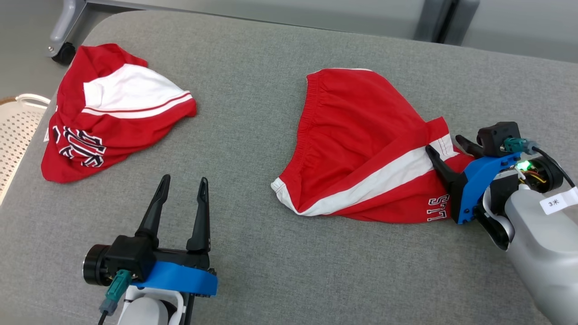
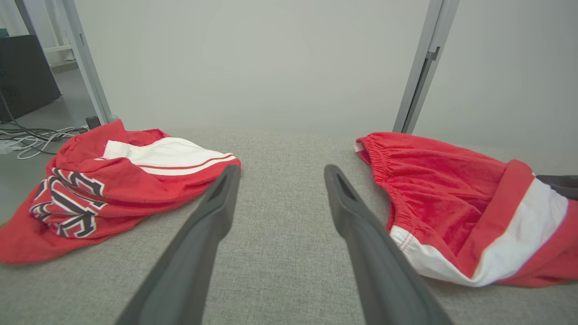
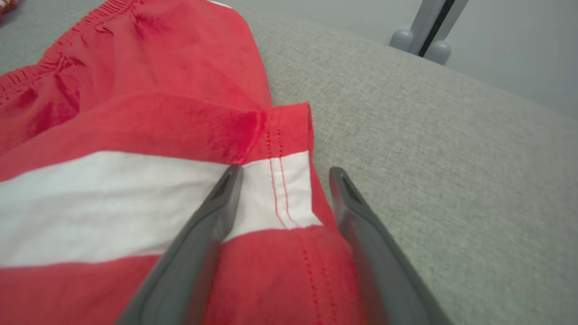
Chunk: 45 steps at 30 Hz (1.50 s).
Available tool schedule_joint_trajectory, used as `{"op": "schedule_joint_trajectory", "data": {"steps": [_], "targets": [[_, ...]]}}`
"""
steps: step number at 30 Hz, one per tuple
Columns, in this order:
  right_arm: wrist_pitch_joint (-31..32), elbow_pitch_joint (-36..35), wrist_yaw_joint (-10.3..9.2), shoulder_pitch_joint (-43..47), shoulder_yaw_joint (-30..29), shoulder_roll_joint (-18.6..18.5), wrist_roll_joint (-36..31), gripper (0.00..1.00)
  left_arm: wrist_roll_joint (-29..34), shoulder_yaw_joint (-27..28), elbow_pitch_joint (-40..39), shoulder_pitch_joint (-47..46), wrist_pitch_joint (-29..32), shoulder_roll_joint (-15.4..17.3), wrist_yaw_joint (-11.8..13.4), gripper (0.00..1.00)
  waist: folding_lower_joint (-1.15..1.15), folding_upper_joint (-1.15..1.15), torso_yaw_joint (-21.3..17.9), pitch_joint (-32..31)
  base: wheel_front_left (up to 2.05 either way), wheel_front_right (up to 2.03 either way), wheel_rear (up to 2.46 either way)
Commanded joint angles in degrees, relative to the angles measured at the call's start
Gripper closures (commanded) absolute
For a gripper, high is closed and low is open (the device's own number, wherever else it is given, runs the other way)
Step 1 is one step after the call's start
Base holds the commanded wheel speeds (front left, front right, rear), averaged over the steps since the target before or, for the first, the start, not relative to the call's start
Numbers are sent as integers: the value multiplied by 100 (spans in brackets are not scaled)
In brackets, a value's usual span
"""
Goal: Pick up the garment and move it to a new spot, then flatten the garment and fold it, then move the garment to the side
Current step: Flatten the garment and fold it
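Observation:
A pair of red shorts (image 1: 356, 135) with a white side stripe and an elastic waistband lies loosely spread on the right half of the grey padded table (image 1: 253, 81). My right gripper (image 1: 445, 144) is at the shorts' right leg hem, fingers apart. In the right wrist view the hem corner (image 3: 289, 198) sits between the open fingers of the right gripper (image 3: 284, 176). My left gripper (image 1: 184, 180) stands open over bare table between the two garments, touching neither. The left wrist view shows the left gripper (image 2: 282, 170) with the shorts (image 2: 451, 203) to its right.
A second red and white garment (image 1: 113, 117) with dark lettering lies crumpled at the table's far left, also seen as the lettered garment (image 2: 108, 189). A white perforated basket (image 1: 18, 126) stands beyond the left edge. A castor and metal frame (image 1: 63, 49) are behind.

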Motion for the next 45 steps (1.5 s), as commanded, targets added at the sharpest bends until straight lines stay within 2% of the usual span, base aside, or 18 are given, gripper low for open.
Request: {"op": "schedule_joint_trajectory", "data": {"steps": [1, 3, 4, 5, 6, 7, 15, 19, 21, 22, 28, 29, 33, 38, 42, 44, 45], "targets": [[-8, 62, 1, -109, 55, -31, 101, 0, -32, -32, 11, -114, -17, -7, 21, 0, 0, -1, 26, 32, 0, 0, 0], [-30, 111, 1, -161, 186, -44, 200, 0, -44, -51, 27, -145, -17, -7, 26, 0, 0, -1, 47, 54, 0, 0, 0], [-43, 125, 2, -176, 249, -50, 260, 11, -62, -64, 34, -153, -17, -7, 30, 0, 0, -1, 56, 64, 0, 0, 0], [-74, 128, 2, -193, 308, -48, 337, 51, -80, -71, 44, -163, -17, -7, 35, 0, 0, -1, 61, 72, 0, 0, 0], [-125, 114, 2, -220, 361, -55, 402, 83, -89, -75, 49, -178, -17, -7, 40, 0, 0, -1, 61, 79, 0, 0, 0], [-188, 110, 2, -246, 428, -78, 434, 100, -91, -75, 52, -190, -17, -8, 46, 0, 0, -1, 56, 79, 0, 0, 0], [-1069, 158, 1, -181, 636, -111, 509, 100, -62, 28, 112, -12, -17, -7, 59, 0, 0, -1, -120, -172, 0, 0, 0], [-1227, -105, 1, 90, 556, -97, 439, 100, -36, 106, 106, 98, -17, -9, 60, 0, 0, -1, -290, -365, 0, 0, 0], [-1239, -452, 1, 253, 383, -66, 355, 100, -26, 163, 97, 163, -17, -8, 55, 0, 0, -1, -400, -459, 0, 0, 0], [-1238, -855, 1, 590, 158, -36, 237, 100, -6, 207, 90, 231, -17, -5, 48, 0, 0, -1, -518, -545, 0, 0, 0], [-1240, -2054, 1, 1708, -483, 137, -226, 100, 17, 375, 78, 395, -17, -5, 13, 0, 0, -1, -855, -741, 0, 0, 0], [-1236, -2370, 1, 2123, -645, 203, -364, 100, 22, 401, 66, 444, -17, -7, 7, 0, 0, -1, -950, -790, 0, 0, 0], [-1237, -2948, 1, 3097, -927, 383, -587, 100, 37, 447, 69, 522, -17, -6, -8, 0, 0, -1, -1116, -892, 0, 0, 0], [-1238, -3127, 1, 3920, -1222, 537, -709, 100, 1, 498, 76, 577, -17, -6, -19, 0, 0, -1, -1224, -966, 0, 0, 0], [-1238, -3066, 2, 4234, -1515, 688, -798, 100, -17, 541, 60, 645, -17, -6, -15, 0, 0, -1, -1343, -1015, 0, 0, 0], [-1238, -3059, 1, 4251, -1684, 777, -813, 36, -11, 554, 61, 689, -17, -6, -18, 0, 0, -1, -1397, -1034, 0, 0, 0], [-1238, -3021, 1, 4259, -1759, 791, -845, 0, -3, 556, 67, 700, -17, -5, -20, 0, 0, -1, -1413, -1044, 0, 0, 0]]}}
